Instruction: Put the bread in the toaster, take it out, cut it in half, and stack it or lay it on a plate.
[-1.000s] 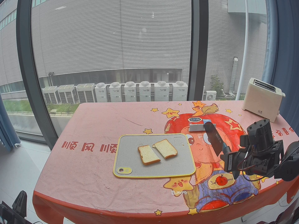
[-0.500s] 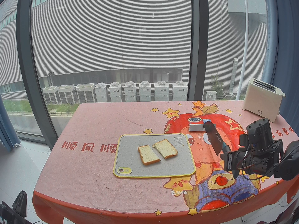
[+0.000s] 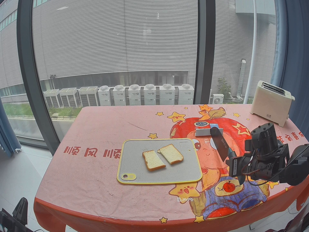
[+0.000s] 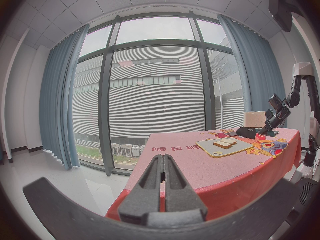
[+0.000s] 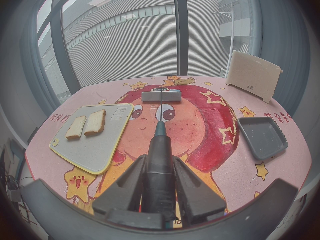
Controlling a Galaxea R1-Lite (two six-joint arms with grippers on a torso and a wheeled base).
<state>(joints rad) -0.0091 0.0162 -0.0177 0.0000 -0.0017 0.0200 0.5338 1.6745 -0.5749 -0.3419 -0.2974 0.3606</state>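
Worktop [image 3: 96,132]: round-edged, covered by a pink-and-red cartoon cloth, set before a large window. Cutting board [image 3: 135,160]: grey with yellow rim, lying flat near the middle of the worktop. Bread, two cut pieces: left half [image 3: 153,160] and right half [image 3: 171,153], flat on the board, side by side, cut edges close together with a thin gap between. Toaster [image 3: 272,102]: cream, upright at the far right corner of the worktop, well apart from the board. Plate [image 5: 263,137]: dark grey, square, on the right side of the worktop, between the toaster and the near edge. Knife holder [image 3: 204,131]: small grey block, beyond the board's far right corner. Right gripper [image 3: 237,166]: held above the worktop to the right of the board, fingers [image 5: 196,192] clenched on the dark handle of a knife [image 3: 220,142]. The black blade slants up and away toward the holder, its tip close by it; contact cannot be told. Left gripper [image 4: 163,160]: low and off to the left of the worktop, well apart from the bread, fingers [image 4: 180,187] pressed together with nothing between them.
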